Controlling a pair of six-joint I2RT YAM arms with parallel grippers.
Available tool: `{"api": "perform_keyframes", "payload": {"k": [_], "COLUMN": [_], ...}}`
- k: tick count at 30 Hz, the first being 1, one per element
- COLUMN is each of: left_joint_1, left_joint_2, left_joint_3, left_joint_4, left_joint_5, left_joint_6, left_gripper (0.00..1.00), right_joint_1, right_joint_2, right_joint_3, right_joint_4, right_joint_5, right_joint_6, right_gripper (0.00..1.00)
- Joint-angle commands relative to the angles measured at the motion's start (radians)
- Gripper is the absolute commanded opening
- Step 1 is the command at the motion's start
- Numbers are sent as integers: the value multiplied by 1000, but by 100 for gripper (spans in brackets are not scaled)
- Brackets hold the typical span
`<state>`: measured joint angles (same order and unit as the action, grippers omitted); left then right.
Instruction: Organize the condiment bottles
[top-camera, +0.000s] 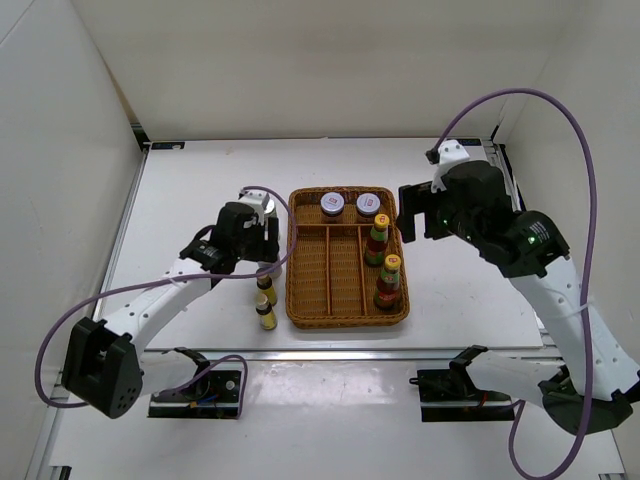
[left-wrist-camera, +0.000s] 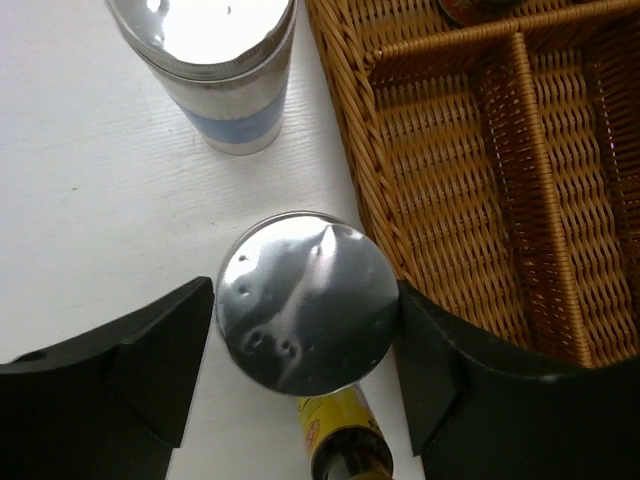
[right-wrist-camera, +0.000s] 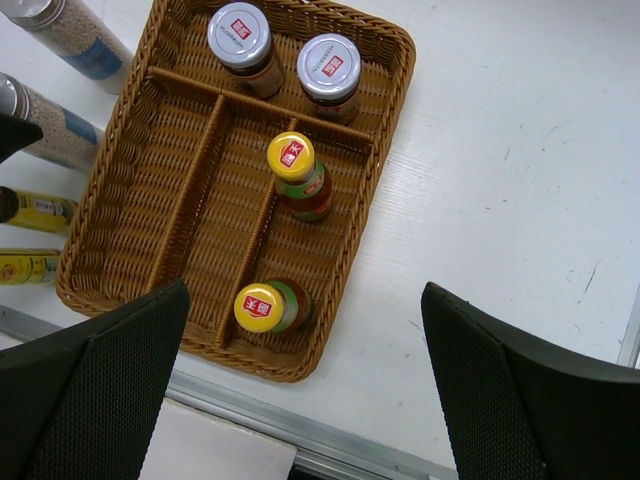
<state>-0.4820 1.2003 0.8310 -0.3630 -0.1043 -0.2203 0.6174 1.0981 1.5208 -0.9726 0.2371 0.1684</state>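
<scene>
In the left wrist view a silver-topped shaker (left-wrist-camera: 307, 302) stands on the table beside the wicker tray (left-wrist-camera: 360, 150). My left gripper (left-wrist-camera: 305, 330) is closing around it, still mostly open. The second shaker (left-wrist-camera: 215, 60) stands just beyond, and a tiny yellow-labelled bottle (left-wrist-camera: 340, 435) stands just in front. In the tray are two pale-lidded jars (right-wrist-camera: 240, 35) (right-wrist-camera: 329, 60) at the back and two red yellow-capped bottles (right-wrist-camera: 291, 155) (right-wrist-camera: 258, 307) in the right lane. My right gripper (top-camera: 412, 212) hangs open and empty at the tray's right side.
Two tiny dark bottles (top-camera: 266, 290) (top-camera: 266, 315) stand just left of the tray (top-camera: 300, 300). The tray's left and middle lanes hold nothing. White walls close in on both sides, and a metal rail (right-wrist-camera: 330, 440) runs along the table's near edge.
</scene>
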Motion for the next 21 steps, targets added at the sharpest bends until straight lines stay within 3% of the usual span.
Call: {"api": "perform_keyframes", "payload": {"k": [1, 2, 7, 12, 15, 17, 21], "left_joint_1": [-4, -4, -4, -4, -4, -13, -49], "left_joint_2": [22, 22, -14, -158, -231, -231, -153], "left_joint_3": [22, 22, 42, 62, 153, 198, 295], "left_joint_4": [-7, -7, -21, -21, -21, -11, 10], "left_joint_5": [-32, -43, -107, -192, -192, -148, 84], "left_joint_6": [15, 24, 24, 24, 24, 24, 33], "left_gripper": [76, 64, 31, 19, 14, 13, 12], "right_joint_1": [1, 1, 1, 1, 1, 1, 1], "right_joint_2": [-46, -46, -64, -86, -115, -115, -133], "right_joint_3": [-13, -13, -36, -45, -54, -54, -63], "right_joint_4": [0, 0, -11, -20, -20, -29, -38], "right_joint_5": [19, 19, 30, 42, 68, 84, 108], "right_joint_6": [-21, -21, -21, -21, -21, -21, -21], "right_gripper": [100, 100, 100, 100, 100, 100, 100]}}
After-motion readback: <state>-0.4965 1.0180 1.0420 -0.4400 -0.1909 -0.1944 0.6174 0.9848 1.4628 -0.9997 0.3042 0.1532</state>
